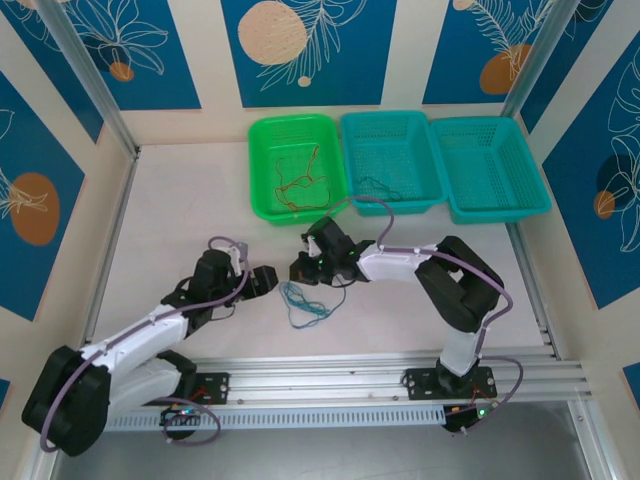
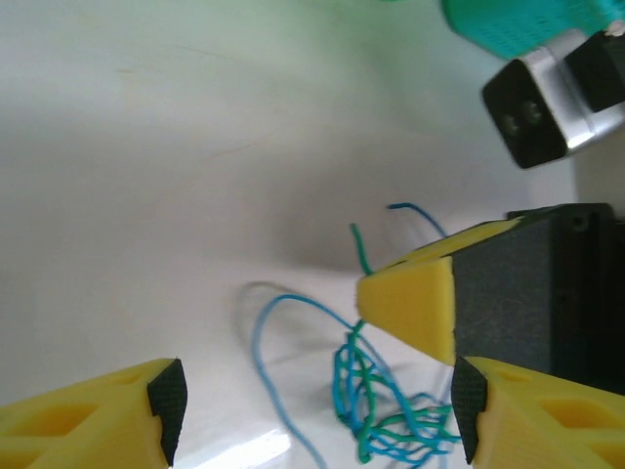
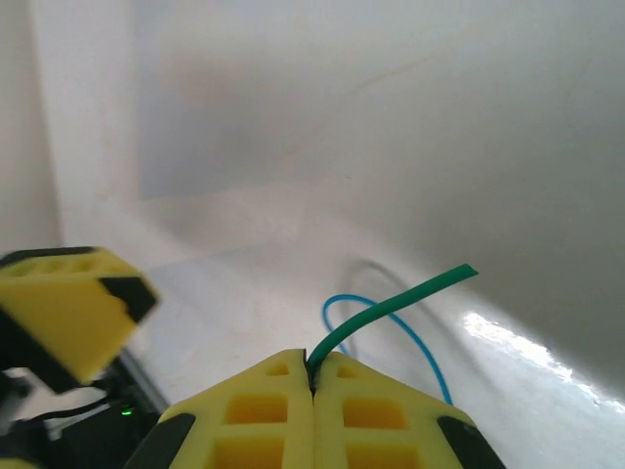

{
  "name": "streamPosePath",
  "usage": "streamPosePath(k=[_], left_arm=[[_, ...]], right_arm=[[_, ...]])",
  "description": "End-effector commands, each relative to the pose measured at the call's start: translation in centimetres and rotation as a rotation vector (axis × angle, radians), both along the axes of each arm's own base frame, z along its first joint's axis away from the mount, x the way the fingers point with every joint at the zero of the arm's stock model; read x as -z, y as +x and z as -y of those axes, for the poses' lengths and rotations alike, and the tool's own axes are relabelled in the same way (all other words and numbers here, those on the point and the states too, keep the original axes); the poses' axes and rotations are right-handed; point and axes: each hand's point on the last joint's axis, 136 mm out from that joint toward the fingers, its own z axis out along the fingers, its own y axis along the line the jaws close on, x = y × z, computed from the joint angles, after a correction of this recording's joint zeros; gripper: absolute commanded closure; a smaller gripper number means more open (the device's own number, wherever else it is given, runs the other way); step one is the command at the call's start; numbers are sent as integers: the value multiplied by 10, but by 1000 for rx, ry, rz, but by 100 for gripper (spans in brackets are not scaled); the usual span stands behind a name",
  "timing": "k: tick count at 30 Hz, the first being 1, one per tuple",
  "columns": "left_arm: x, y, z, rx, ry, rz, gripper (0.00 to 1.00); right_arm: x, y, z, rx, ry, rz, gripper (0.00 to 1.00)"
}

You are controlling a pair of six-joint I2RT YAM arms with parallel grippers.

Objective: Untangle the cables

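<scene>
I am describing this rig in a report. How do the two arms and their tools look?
The left arm and right arm have white shells, black joints and black bases. A thick purple cable loops along each. The left tool and right tool have yellow wedge-shaped fingers with hollow cells and black pads.

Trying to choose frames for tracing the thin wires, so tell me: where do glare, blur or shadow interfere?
Top external: even light and sharp, but the wire tangle is tiny. Left wrist: a glare patch on the table beside the tangle, and the teal basket is blurred. Right wrist: the green wire in the right gripper is crisp; glare streaks the table at right.
</scene>
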Motion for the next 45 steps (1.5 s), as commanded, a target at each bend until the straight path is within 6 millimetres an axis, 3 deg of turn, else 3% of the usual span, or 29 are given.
streamPosePath(k=[1, 6, 11, 13, 18, 22, 29, 35, 42, 45], left_arm=[[-30, 8, 24, 55, -177, 21, 28], [-31, 13, 31, 55, -208, -11, 45], [-36, 16, 35, 56, -244, 6, 88], [-34, 16, 32, 47, -233, 12, 100], [-26, 14, 21, 10, -171, 19, 100], [-8, 10, 0, -67, -64, -10, 100], [15, 4, -31, -164, 55, -36, 100], [24, 2, -51, -220, 125, -40, 100], [21, 5, -61, -212, 211, -10, 100], [1, 10, -49, -112, 221, 60, 83]], right_arm=[[-45, -7, -17, -49, 189, 7, 100], [-69, 5, -3, 22, 239, 41, 100], [-84, 7, -2, 29, 263, 68, 100], [-84, 7, -1, 30, 259, 66, 100], [-80, 9, 10, 63, 230, 75, 100], [-84, 16, 34, 116, 231, 86, 100], [-93, 39, 111, 321, 189, 131, 100], [-98, 45, 177, 508, 188, 156, 100], [-98, 37, 203, 571, 180, 151, 100], [-103, 35, 199, 547, 205, 154, 100]])
